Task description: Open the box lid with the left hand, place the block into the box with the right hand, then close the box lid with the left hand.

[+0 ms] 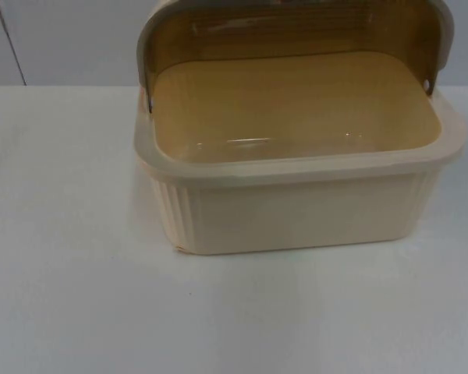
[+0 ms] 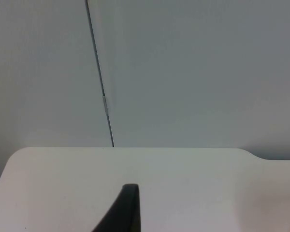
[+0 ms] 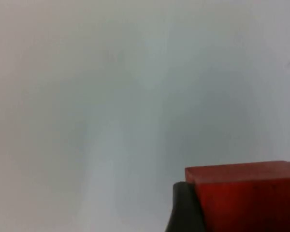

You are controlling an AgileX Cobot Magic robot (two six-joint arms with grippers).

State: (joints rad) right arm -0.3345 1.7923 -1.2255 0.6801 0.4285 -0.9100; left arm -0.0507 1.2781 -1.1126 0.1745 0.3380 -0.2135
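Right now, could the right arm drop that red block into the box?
Probably yes. The lid stands swung back, so the box gapes upward with nothing inside, and the red block sits against the right end effector's fingertip, apparently held.

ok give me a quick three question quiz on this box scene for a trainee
1. True or false: the lid of the cream box is raised.
2. What colour is the block beside the right hand's fingertip?
   A. blue
   B. red
   C. green
3. Fill in: the inside of the box holds ____ block.

Key
1. True: the lid stands up behind the open box on the white table.
2. B: the right wrist view shows a red block against the black fingertip.
3. No: the box floor is bare in the top view, so the block is not yet in.
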